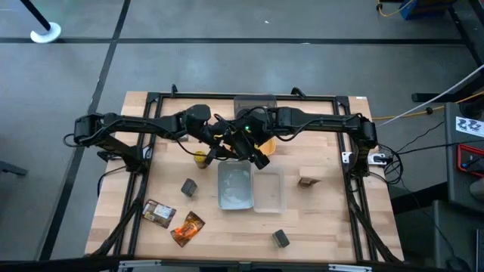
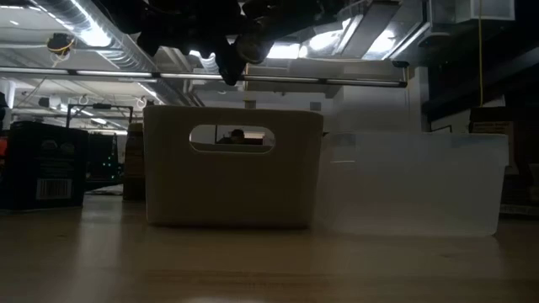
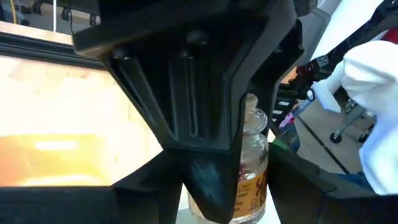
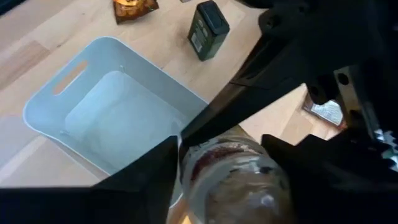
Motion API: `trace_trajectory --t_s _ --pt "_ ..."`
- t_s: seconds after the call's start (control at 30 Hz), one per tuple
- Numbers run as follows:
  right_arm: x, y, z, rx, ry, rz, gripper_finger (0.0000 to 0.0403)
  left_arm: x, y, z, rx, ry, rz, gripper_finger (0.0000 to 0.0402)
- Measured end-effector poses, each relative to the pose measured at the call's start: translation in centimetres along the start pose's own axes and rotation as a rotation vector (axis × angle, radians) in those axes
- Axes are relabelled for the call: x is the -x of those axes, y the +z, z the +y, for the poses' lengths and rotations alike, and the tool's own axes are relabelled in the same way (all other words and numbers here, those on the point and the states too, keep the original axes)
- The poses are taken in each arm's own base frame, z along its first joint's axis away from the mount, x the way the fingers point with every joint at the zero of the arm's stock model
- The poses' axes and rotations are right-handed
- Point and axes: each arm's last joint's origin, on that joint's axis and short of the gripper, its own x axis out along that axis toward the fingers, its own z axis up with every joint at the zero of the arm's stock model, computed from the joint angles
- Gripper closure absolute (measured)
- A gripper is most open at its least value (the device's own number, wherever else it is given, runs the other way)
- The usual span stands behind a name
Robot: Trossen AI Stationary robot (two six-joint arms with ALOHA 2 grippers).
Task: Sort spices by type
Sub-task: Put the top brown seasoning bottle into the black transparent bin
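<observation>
Clear glass spice jar (image 4: 233, 180) with a printed label sat up in the air between both grippers, over the middle of the wooden table (image 1: 325, 219) and just behind the pale-blue plastic tray (image 1: 234, 187). Left gripper (image 3: 208, 186) was pinched on the jar; its wrist view showed the glass against one dark finger. Right gripper (image 4: 221, 152) met the same jar from the other side, fingers bracketing the glass; whether they pressed on it or stood just off it could not be told. Both arms reached in from their own sides and crossed near the table centre.

Clear plastic tray (image 1: 269, 190) stood touching the pale-blue tray on its right. Yellow tray (image 1: 266, 143) showed partly behind the arms. Small yellow-lidded jar (image 1: 200, 158) sat under the left arm. One dark grey cube box (image 1: 189, 187) lay left of the pale-blue tray, a second dark grey cube box (image 1: 280, 239) near the front edge. Brown foil packet (image 1: 159, 214) and orange foil packet (image 1: 188, 228) lay side by side at front left. Small brown packet (image 1: 308, 180) lay right of the clear tray
</observation>
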Motion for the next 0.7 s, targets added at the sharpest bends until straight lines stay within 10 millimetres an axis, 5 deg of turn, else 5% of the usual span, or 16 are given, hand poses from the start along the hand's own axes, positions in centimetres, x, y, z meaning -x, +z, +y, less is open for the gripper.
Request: trace_trajectory --t_s 0.53,0.7 --pt "0.01 -0.13 -0.04 -0.004 -0.018 0.025 0.0205 0.00 0.01 0.05 0.017 0.011 -0.001 0.0216" --pt "0.00 -0.50 0.14 -0.025 0.000 0.060 0.0207 0.15 0.06 0.28 0.082 0.024 -0.005 0.0188"
